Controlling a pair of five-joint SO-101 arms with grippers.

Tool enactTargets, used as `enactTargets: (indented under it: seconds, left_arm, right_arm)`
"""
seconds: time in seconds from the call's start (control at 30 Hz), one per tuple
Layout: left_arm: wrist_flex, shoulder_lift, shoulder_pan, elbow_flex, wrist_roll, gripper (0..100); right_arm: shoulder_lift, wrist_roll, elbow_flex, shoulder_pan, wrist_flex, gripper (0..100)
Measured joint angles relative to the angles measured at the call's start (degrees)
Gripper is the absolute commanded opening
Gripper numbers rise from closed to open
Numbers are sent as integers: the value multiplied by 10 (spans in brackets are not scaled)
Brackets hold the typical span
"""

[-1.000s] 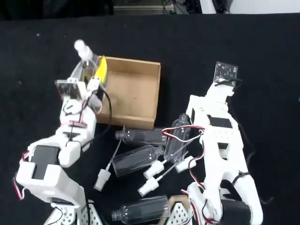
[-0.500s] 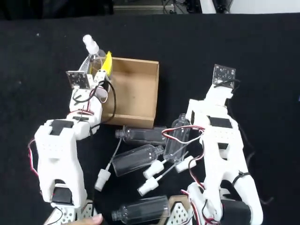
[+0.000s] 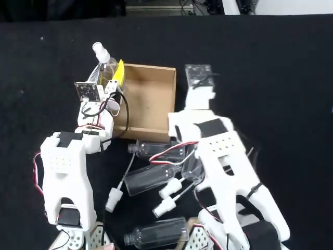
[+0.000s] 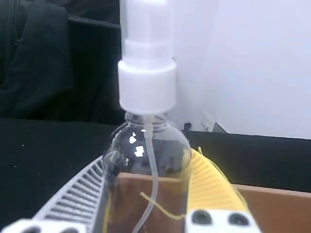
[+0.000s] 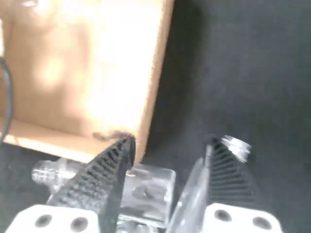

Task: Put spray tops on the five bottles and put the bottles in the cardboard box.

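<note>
right hand [image 5: 170, 142]: swung left to cardboard box [image 3: 151, 104] corner | left hand [image 3: 107, 78]: lowered capped bottle [image 3: 105, 66] slightly, it seems

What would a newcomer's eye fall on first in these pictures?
The left pincer holds a capped bottle upright at the left wall of the box. The right pincer is open over loose bottles by the box's front corner, and spray tops lie beside them.

Overhead and close-up wrist cameras share the box [image 3: 151, 104].
</note>
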State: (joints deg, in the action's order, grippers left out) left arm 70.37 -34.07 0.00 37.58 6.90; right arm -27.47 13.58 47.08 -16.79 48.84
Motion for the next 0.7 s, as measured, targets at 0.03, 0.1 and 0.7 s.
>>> enactTargets:
  seconds: [0.03, 0.1, 0.7]
  left_arm:
    - [0, 0, 0, 0, 0, 33]
    - [0, 0, 0, 0, 0, 33]
    - [0, 0, 0, 0, 0, 33]
  right_arm:
    - [0, 0, 0, -4, -7, 296]
    - [0, 1, 4, -6, -32, 299]
    - [34, 1, 110, -49, -221, 244]
